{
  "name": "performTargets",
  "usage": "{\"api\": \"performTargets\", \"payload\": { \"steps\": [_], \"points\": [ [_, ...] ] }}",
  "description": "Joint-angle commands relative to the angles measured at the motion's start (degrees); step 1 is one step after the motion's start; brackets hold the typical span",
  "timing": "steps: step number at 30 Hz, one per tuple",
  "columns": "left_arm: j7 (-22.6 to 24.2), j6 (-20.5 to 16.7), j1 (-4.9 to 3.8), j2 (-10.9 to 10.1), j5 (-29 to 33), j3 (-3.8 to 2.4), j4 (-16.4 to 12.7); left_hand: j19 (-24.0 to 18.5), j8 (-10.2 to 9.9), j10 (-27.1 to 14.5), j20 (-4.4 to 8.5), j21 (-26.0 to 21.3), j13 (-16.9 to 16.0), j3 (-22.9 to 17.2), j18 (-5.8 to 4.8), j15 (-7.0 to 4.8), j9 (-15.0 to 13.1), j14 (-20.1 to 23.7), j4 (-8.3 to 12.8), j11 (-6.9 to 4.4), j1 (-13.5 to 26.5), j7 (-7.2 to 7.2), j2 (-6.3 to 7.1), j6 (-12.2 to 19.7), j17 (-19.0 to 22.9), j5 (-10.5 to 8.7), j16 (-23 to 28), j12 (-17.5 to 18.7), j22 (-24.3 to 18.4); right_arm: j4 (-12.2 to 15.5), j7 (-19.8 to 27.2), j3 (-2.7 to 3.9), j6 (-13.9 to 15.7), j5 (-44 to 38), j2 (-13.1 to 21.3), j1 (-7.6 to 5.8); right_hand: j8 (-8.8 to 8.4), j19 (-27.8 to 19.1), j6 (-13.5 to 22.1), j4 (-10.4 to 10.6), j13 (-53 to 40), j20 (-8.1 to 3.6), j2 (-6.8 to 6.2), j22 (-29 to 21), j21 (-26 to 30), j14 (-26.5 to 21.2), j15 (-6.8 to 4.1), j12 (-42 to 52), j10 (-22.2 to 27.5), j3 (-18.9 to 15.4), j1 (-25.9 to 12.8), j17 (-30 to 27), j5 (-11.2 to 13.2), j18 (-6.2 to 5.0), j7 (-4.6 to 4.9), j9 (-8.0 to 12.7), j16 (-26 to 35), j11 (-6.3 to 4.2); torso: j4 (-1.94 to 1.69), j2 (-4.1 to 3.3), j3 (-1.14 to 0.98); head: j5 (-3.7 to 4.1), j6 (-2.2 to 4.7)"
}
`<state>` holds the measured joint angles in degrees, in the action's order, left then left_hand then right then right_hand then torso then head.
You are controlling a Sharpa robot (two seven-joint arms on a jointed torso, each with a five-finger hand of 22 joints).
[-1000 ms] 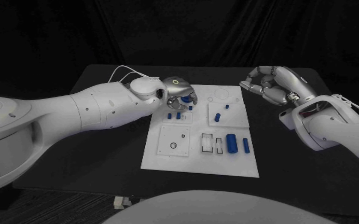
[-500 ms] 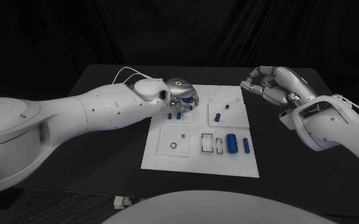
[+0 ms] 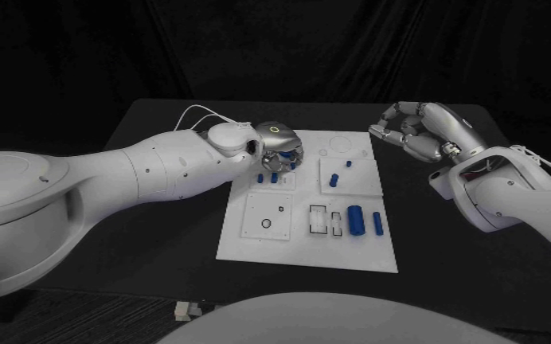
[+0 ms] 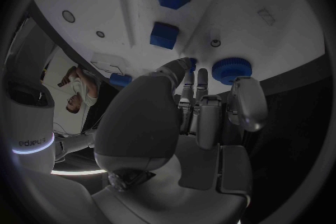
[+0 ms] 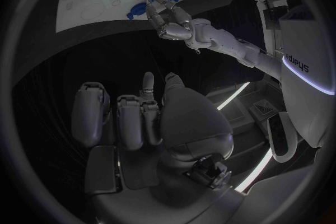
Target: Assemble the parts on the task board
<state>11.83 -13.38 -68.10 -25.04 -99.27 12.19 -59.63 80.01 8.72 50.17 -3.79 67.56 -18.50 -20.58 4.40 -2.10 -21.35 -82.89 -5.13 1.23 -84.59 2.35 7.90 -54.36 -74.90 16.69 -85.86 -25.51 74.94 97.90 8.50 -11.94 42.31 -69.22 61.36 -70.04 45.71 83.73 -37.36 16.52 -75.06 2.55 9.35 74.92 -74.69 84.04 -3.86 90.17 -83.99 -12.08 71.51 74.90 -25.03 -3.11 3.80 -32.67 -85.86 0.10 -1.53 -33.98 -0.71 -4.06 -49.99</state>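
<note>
The left hand (image 3: 275,142) sits in the upper middle of the head view, over the far left corner of the task board (image 3: 293,252). In the left wrist view its fingers (image 4: 199,92) reach down beside a round blue part with a ribbed rim (image 4: 232,70) — whether they actually grip it, I cannot tell. Two blue blocks (image 4: 165,35) stand on the board just beyond. Right of centre in the head view, lower on the board, lie two blue cylinders (image 3: 356,220), well apart from the hand. The right hand (image 3: 416,138), at the frame's right, hangs off the board's edge with fingers curled in on nothing. The round part looks small, light and rigid — probably smooth plastic, so its ribbed rim seems the surest place to pinch.
</note>
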Motion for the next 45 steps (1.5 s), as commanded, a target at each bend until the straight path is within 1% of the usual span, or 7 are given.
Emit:
{"api": "performTargets", "payload": {
  "steps": [1, 13, 20, 29, 34, 40, 45],
  "points": [
    [0.47, -0.05, 0.19, 0.29, -0.07, -0.06, 0.18, 0.39, -0.22, 0.49, 0.11, 0.42, 0.09, -0.53, 0.22, -0.43, 0.02, 0.22, 0.28, 0.01, 0.37, -0.06, -0.1, 0.42, -0.2, -0.1, -0.07, 0.17, 8.99, 0.13, -0.38, 0.04, -0.1, -0.33, 0.15, 0.14, 0.1, 0.13, -0.35, 0.11, -14.94, -0.33, 0.08, 10.29, 0.17, 4.38, -0.24, -0.17, -6.01, -0.34, 0.67, 7.17, -0.34, -0.46, -0.03, 0.05, 0.23, -0.53, -0.01, 0.01, 0.01, 0.02, -0.01],
    [0.75, -1.43, 0.67, 0.88, -0.07, -0.06, 0.93, 0.91, 0.55, 3.73, 0.39, 1.32, 0.66, -1.65, 0.01, -0.87, -0.81, 0.27, 1.25, -0.62, 0.35, 0.24, -0.85, -1.89, 0.68, -0.37, 0.14, 1.17, 9.26, 0.26, -0.31, 0.04, -0.04, -0.33, 0.28, 0.14, 0.1, 0.11, -0.4, 0.12, -14.94, -0.33, 0.13, 10.28, 0.24, 4.38, -0.25, -0.17, -6.01, -0.36, 0.67, 7.19, -0.32, -0.47, -0.04, 0.09, 0.22, -0.54, 0.0, 0.02, 0.0, 0.13, -0.01],
    [1.28, -2.54, 0.85, 0.87, -0.07, -0.06, 1.21, 1.55, 1.59, 6.83, 0.57, 2.54, 1.53, -2.03, -0.25, -0.99, -1.67, 0.21, 2.19, -0.58, 0.36, 1.02, -1.25, -5.21, 1.47, -0.29, 0.32, 2.8, 9.6, 0.27, -0.3, 0.04, -0.03, -0.33, 0.3, 0.14, 0.11, 0.11, -0.43, 0.12, -14.94, -0.33, 0.17, 10.28, 0.24, 4.38, -0.25, -0.17, -6.01, -0.35, 0.69, 7.15, -0.33, -0.47, -0.05, 0.1, 0.24, -0.55, -0.02, 0.01, 0.0, -0.04, -0.01],
    [1.49, -5.69, 0.89, -0.97, -0.07, -0.07, -0.66, 2.05, 0.64, 9.42, 0.62, 3.53, 2.45, -2.45, -0.45, -0.92, -1.47, 0.12, 3.1, -0.45, 0.18, 1.3, -1.08, -5.57, 2.17, 0.03, 0.49, 4.66, 9.87, 0.26, -0.24, 0.04, -0.06, -0.33, 0.29, 0.16, 0.12, 0.11, -0.49, 0.13, -14.94, -0.34, 0.23, 10.27, 0.27, 4.37, -0.26, -0.17, -6.01, -0.34, 0.71, 7.14, -0.33, -0.48, -0.07, 0.13, 0.25, -0.56, -0.02, -0.02, 0.02, 0.05, -0.01],
    [0.76, -8.14, -0.26, -3.54, -0.06, -0.09, -3.92, 1.89, -0.18, 9.98, 0.6, 3.13, 3.21, -2.85, -0.38, -0.85, -1.15, 0.47, 3.43, -0.4, 0.27, 1.31, -0.69, -5.55, 3.41, -0.73, 0.89, 6.39, 9.75, 0.12, -0.32, 0.04, -0.25, -0.33, 0.27, 0.21, 0.12, 0.11, -0.49, 0.13, -14.94, -0.34, 0.23, 10.27, 0.27, 4.37, -0.26, -0.17, -6.01, -0.34, 0.71, 7.14, -0.33, -0.48, -0.07, 0.13, 0.25, -0.56, -0.05, 0.03, 0.0, -0.01, -0.01],
    [-0.37, -6.59, -2.07, -5.93, -0.05, -0.09, -6.49, 1.51, -1.57, 9.99, 0.54, 2.34, 4.0, -3.37, -0.24, -0.86, -0.62, 0.86, 3.42, -0.4, 0.69, 1.22, -0.37, -4.54, 4.41, -1.91, 1.27, 8.43, 9.55, -0.18, -0.42, 0.04, -0.4, -0.33, 0.21, 0.37, 0.12, 0.11, -0.49, 0.13, -14.94, -0.34, 0.23, 10.27, 0.27, 4.37, -0.26, -0.17, -6.01, -0.34, 0.71, 7.14, -0.33, -0.48, -0.07, 0.13, 0.25, -0.56, -0.09, 0.06, 0.02, -0.03, -0.01],
    [-0.43, -5.49, -2.75, -7.75, -0.05, -0.09, -7.92, 1.33, -1.83, 9.96, 0.53, 1.94, 4.16, -3.45, -0.17, -0.85, -0.52, 1.1, 3.39, -0.38, 0.8, 1.24, -0.25, -4.39, 4.97, -2.18, 1.45, 8.86, 9.45, -0.3, -0.54, 0.04, -0.55, -0.33, 0.21, 0.44, 0.12, 0.06, -0.56, 0.11, -14.94, -0.34, 0.3, 10.23, 0.4, 4.37, -0.27, -0.17, -6.01, -0.33, 0.76, 7.13, -0.32, -0.51, -0.09, 0.18, 0.25, -0.58, -0.07, 0.17, 0.0, 0.14, -0.01]
  ]
}}
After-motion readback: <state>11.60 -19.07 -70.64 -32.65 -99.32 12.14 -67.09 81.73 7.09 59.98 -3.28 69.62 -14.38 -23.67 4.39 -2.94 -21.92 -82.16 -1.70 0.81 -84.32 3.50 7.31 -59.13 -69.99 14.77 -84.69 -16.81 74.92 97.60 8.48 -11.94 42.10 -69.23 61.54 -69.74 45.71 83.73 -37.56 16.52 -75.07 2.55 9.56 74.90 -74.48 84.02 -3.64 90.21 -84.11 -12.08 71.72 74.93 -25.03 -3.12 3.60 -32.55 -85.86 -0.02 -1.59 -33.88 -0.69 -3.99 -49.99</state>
